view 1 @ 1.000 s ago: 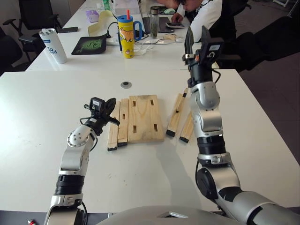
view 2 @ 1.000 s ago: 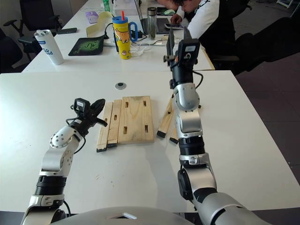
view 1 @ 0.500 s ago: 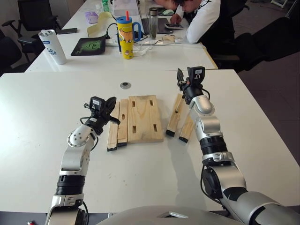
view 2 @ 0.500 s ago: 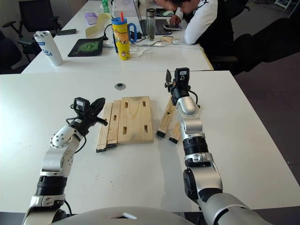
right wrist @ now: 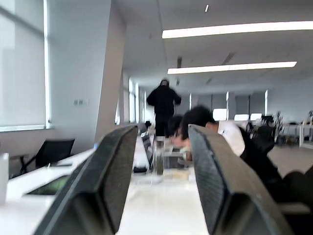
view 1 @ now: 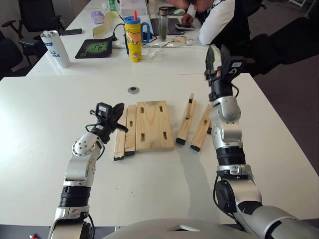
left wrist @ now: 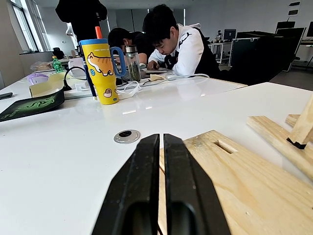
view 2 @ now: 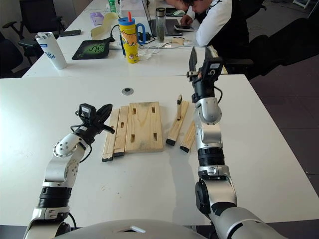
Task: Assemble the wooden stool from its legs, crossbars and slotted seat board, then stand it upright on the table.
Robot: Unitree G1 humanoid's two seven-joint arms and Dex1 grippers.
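Left arm low with elbow bent, black two-fingered left tool (view 1: pixel 116 112) pinched closed on nothing, just left of the pale slotted wooden seat board (view 1: pixel 154 124) lying flat on the white tabletop (view 1: pixel 45 109), right arm raised upright beyond the board's right side, right tool (view 1: pixel 218 54) spread open and empty, two pale wooden legs (view 1: pixel 130 132) against the board's left edge, two more legs (view 1: pixel 186 122) just right of it.

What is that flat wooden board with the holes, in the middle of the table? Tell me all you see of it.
The seat board is a pale, rectangular slab of grainy wood with four small rectangular slots. It lies flat on the white table; two narrow slats lie snug along its left edge, seemingly touching.
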